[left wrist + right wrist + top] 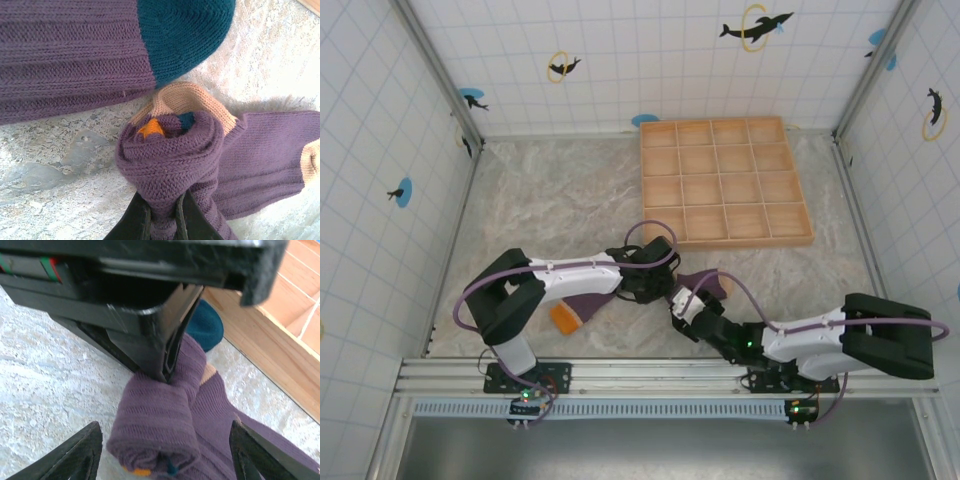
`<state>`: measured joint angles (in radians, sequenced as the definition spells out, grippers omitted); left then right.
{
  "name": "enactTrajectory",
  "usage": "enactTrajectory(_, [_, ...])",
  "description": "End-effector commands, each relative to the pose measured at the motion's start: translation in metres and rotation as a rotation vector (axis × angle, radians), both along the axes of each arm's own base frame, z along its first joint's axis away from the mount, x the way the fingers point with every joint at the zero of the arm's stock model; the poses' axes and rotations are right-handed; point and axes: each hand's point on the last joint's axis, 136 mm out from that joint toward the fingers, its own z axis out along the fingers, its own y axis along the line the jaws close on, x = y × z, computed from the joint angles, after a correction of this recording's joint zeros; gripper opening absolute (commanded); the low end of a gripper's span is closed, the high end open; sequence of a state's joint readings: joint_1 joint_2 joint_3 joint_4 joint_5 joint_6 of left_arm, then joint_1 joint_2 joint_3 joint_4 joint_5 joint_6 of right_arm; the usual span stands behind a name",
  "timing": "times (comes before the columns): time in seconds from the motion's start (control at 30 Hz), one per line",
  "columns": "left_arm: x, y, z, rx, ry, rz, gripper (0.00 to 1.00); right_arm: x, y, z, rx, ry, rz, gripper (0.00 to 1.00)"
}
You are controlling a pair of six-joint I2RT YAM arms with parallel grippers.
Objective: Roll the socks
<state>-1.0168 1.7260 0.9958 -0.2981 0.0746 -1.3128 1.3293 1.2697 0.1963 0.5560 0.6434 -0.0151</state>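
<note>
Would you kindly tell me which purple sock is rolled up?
The tan-banded sock pinched by the left end effector; it is coiled into a roll, whereas the teal-toed sock lies flat.

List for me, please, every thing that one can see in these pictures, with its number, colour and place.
flat sock: one, purple with a teal toe, lying on the table beside the roll
rolled sock: one, purple with a tan band, orange and teal showing inside the roll, near the middle front of the table, its tail still unrolled
wooden tray: one, light wood, sixteen compartments, far right part of the table
table: one, grey-white marble pattern
left gripper: one, black, shut on the rolled sock
right gripper: one, black, open, a finger on each side of the rolled sock
</note>
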Motion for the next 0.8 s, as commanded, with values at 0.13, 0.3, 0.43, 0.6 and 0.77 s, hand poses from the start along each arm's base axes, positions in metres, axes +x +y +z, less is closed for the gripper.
enactTrajectory(0.13, [-0.014, 0.002, -0.012, 0.015, 0.076, 0.006, 0.00, 0.007, 0.027, 0.015, 0.107, 0.036, 0.036, 0.69])
enactTrajectory(0.3, [-0.014, -0.001, -0.010, 0.003, 0.077, 0.005, 0.00, 0.010, 0.018, -0.003, 0.101, 0.090, 0.009, 0.63])
enactTrajectory(0.43, [-0.013, 0.000, -0.010, -0.004, 0.078, 0.010, 0.00, 0.008, 0.011, -0.017, 0.084, 0.142, -0.002, 0.58])
enactTrajectory(0.6, [-0.012, -0.005, -0.007, -0.030, 0.078, 0.007, 0.00, 0.007, 0.003, -0.032, 0.043, 0.184, -0.039, 0.43])
enactTrajectory(0.77, [-0.014, 0.000, -0.010, -0.027, 0.082, 0.013, 0.00, 0.006, -0.009, -0.043, 0.032, 0.219, -0.086, 0.32])
